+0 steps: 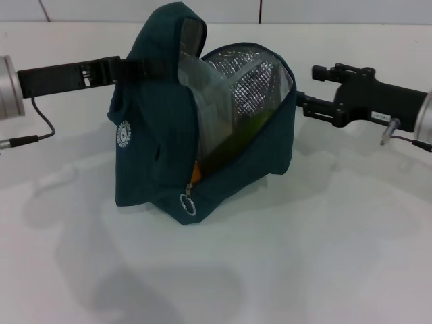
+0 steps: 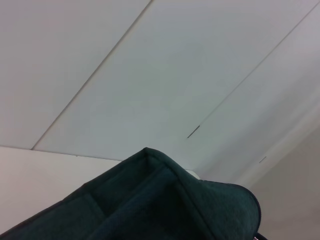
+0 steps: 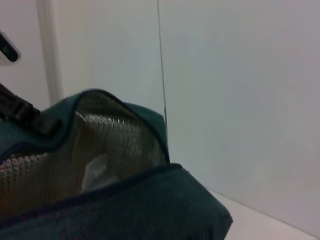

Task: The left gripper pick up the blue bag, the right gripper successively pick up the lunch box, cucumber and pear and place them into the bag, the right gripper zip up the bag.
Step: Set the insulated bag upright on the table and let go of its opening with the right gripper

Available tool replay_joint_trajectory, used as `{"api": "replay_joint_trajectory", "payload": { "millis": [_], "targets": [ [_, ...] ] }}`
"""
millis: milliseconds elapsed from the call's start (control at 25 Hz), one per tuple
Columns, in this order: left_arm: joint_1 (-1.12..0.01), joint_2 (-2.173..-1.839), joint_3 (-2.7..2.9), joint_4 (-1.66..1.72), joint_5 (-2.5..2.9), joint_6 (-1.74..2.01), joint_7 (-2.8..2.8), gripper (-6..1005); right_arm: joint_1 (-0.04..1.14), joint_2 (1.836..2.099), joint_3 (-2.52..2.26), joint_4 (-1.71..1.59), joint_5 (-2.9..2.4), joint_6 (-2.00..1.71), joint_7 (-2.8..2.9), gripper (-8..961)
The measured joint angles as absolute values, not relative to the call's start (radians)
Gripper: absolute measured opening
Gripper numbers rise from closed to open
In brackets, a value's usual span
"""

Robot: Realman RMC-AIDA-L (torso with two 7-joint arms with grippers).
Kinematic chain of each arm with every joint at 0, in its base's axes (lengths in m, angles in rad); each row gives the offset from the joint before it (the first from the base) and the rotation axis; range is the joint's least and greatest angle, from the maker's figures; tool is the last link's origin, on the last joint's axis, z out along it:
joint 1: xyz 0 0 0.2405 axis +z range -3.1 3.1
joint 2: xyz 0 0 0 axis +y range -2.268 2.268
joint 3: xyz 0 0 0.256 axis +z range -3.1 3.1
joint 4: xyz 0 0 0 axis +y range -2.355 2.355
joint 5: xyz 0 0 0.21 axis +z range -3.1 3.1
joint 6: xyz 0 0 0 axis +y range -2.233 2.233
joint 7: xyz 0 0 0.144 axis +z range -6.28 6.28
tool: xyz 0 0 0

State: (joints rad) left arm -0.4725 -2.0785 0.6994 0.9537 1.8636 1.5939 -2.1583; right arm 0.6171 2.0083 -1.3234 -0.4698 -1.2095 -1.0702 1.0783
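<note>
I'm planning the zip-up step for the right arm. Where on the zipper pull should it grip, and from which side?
Grip the metal ring of the zipper pull, hanging free at the low front end of the blue bag. The right gripper would probably do best approaching from the front, across the ring's flat plane, since the track climbs from there.

pretty bare otherwise; just a plain white surface (image 1: 283,270) with soft grey shadows on it; behind it a pale wall (image 1: 337,10) of flat panels split by thin dark seams; one wrist view catches a short dark mark (image 2: 193,132) on a seam
</note>
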Motion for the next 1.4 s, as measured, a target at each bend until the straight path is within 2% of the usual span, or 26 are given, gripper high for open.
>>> {"api": "replay_joint_trajectory", "payload": {
  "millis": [200,440,840,1080,1280,1400],
  "targets": [
    [-0.481,-2.079,0.701,0.954,1.864,1.594,-2.159,44,0.655,2.014,-1.325,-0.444,-1.219,-1.045,1.072,652],
    [-0.484,-2.079,0.701,0.954,1.864,1.594,-2.159,44,0.662,2.020,-1.335,-0.449,-1.223,-1.029,1.047,580],
    [-0.480,-2.079,0.701,0.954,1.864,1.596,-2.159,44,0.644,2.024,-1.327,-0.460,-1.206,-1.071,0.989,331],
    [-0.482,-2.079,0.707,0.954,1.864,1.603,-2.159,44,0.620,2.014,-1.317,-0.494,-1.152,-1.104,0.991,114],
    [-0.480,-2.082,0.740,0.955,1.816,1.645,-2.156,45,0.577,2.013,-1.262,-0.569,-1.149,-1.190,1.007,42],
    [-0.467,-2.084,0.797,0.959,1.753,1.652,-2.154,45,0.529,2.009,-1.233,-0.662,-1.149,-1.229,1.063,42]
  ]
}}
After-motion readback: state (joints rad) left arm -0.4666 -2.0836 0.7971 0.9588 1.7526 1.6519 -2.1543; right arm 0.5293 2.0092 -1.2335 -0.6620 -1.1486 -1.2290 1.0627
